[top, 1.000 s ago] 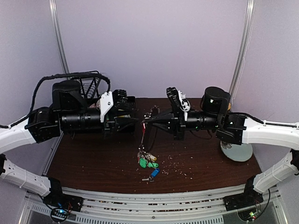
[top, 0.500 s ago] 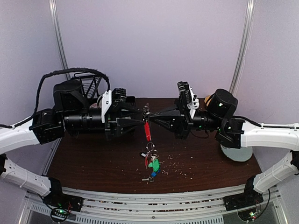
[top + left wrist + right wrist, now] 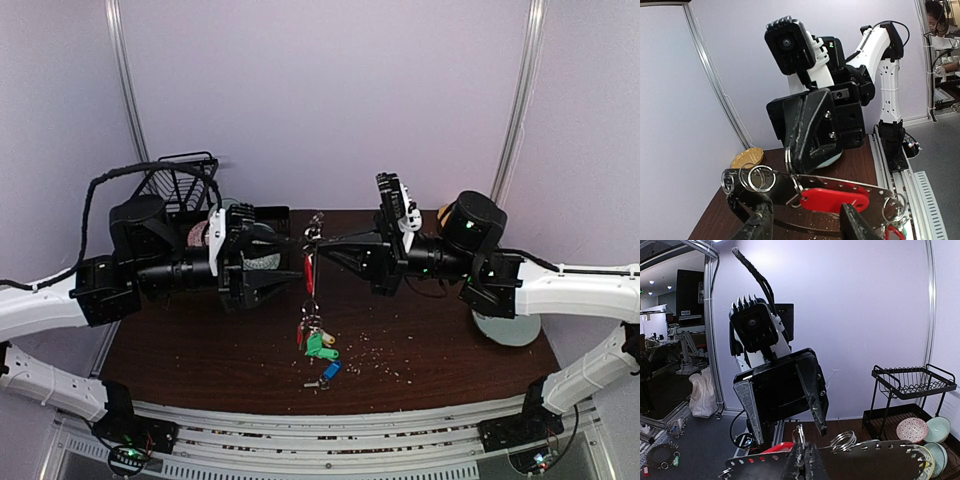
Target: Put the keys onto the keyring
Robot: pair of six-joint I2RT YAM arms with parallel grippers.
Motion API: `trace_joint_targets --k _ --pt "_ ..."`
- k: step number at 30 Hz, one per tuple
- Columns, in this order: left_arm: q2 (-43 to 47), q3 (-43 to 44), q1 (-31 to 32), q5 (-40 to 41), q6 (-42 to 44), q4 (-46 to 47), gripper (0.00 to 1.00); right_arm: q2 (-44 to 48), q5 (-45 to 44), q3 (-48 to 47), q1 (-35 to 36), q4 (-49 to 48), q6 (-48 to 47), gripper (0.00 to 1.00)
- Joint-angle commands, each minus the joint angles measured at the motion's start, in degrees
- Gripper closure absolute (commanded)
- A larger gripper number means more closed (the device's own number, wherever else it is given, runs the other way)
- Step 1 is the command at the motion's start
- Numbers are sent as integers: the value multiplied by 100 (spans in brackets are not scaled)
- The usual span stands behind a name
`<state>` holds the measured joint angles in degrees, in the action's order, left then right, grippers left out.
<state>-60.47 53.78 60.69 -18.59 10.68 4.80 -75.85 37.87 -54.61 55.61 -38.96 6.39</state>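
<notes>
The top camera looks down over the desk (image 3: 200,350) from behind; both close wrist views face each other.

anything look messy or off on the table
Yes: pale crumb-like bits lie scattered over the dark table near the front, right of the keys. Nothing else stands out.

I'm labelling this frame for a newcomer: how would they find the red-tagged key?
Look at mid-table, where the two arms meet above the dark tabletop. The red-tagged key hangs just below the right claw. Its tag is red and off the table; the green tag and blue tag lie lower.
</notes>
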Motion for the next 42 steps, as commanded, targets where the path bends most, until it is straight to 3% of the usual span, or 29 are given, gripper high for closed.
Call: trace_joint_targets --k 1,4,7,12,15,20,23,29,38,42 --pt "-13 -220 -35 113 -239 946 55 45 -179 -196 2 -214 -15 100" --pt "-209 -85 -39 -101 -304 795 61 34 -227 -202 2 -206 -28 100" --pt "-336 -63 -39 -237 -423 889 56 0 -212 -242 -5 -143 -62 100" --pt "-419 -90 -39 431 -536 1048 58 0 -188 -259 -6 -131 -72 100" --pt "-468 -135 -35 -26 -592 1264 57 1 -204 -251 2 -123 -84 100" --pt "-539 -157 -31 -39 -681 1333 72 0 -293 -225 -5 -262 25 100" --pt "-590 -152 -30 -31 -694 1286 87 -6 -353 -134 -5 -603 273 100" --pt "-721 -193 -35 -91 -864 1287 100 -47 -609 47 49 -1357 784 100" --pt "-1009 -166 -31 -256 -914 1301 100 -250 -715 44 217 -2120 1106 100" --pt "-1217 29 -30 -64 -853 1096 98 -299 -588 -46 256 -1919 954 100"
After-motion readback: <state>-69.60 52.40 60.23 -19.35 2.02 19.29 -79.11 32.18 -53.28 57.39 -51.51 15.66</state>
